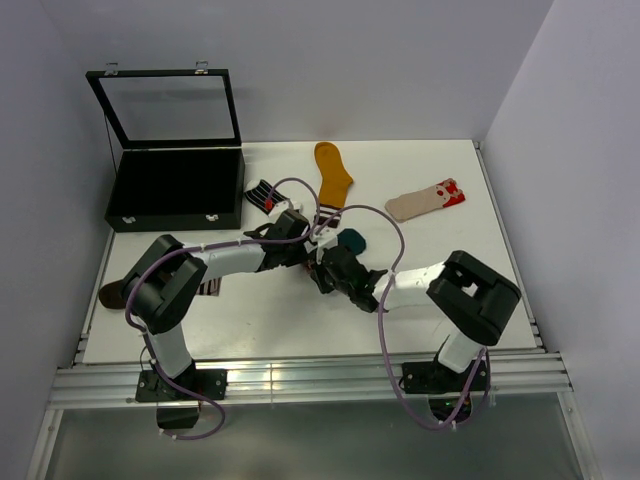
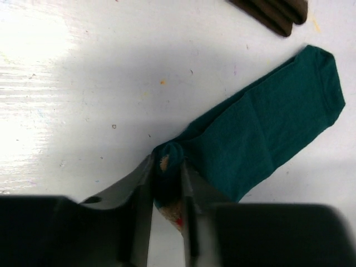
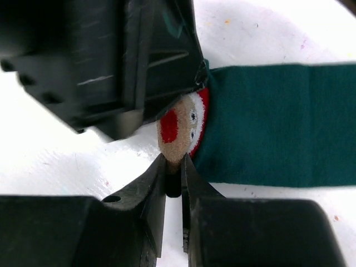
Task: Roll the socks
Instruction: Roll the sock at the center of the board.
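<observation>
Left gripper (image 2: 167, 169) nearly closed, pinching rolled end of teal sock (image 2: 261, 128). My right gripper (image 3: 173, 169) nips same sock's red-white figure end. Sock at centre of table (image 1: 250, 325), long axis toward far right. Four more socks: mustard sock (image 1: 332, 172), beige sock (image 1: 425, 202), striped sock (image 1: 261, 193) far, brown sock (image 1: 110, 293) at left edge. One black case (image 1: 175, 188), far left.

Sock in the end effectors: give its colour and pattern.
Dark teal sock with a red-and-white face figure at one end; clearest in the right wrist view.
</observation>
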Available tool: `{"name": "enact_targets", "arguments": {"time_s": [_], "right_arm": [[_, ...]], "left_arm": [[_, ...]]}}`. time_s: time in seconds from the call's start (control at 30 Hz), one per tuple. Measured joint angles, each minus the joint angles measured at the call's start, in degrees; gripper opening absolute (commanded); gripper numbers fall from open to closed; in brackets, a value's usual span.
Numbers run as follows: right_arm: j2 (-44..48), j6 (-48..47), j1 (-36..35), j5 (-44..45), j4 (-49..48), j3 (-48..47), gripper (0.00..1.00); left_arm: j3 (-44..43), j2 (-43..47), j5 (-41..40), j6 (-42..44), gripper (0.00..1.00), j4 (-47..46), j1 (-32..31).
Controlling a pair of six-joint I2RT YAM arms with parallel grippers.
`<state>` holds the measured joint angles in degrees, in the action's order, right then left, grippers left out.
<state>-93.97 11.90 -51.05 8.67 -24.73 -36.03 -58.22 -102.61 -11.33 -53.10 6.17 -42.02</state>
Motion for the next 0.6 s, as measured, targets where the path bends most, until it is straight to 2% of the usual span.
{"name": "enact_targets", "arguments": {"time_s": [0.03,0.1,0.17,0.23,0.27,0.37,0.6], "right_arm": [[0.0,0.85,1.01,-1.33,-0.28,0.2,0.03],[0.13,2.4,3.19,-4.07,-0.79,0.55,0.01],[0.55,4.37,5.9,-7.72,-0.96,0.92,0.01],[0.85,6.45,8.41,-11.63,-0.94,1.2,0.01],[0.9,7.39,9.51,-13.7,-0.87,1.25,0.0],[0.9,10.49,12.59,-19.67,-0.7,1.25,0.0],[-0.39,18.88,19.87,-34.34,-0.74,0.81,0.0]], "left_arm": [[0.02,0.0,-0.2,0.0,0.36,-0.11,0.0],[0.28,0.07,-0.72,0.09,0.41,-0.83,0.0],[0.96,0.44,-1.07,0.07,0.52,-1.66,0.02],[2.1,1.38,-1.55,0.04,0.59,-2.36,0.02],[2.71,2.03,-1.66,0.04,0.6,-2.56,0.02],[4.63,4.15,-1.92,0.07,0.73,-3.45,0.0],[9.64,8.41,-1.84,0.11,0.75,-7.96,0.07]]}}
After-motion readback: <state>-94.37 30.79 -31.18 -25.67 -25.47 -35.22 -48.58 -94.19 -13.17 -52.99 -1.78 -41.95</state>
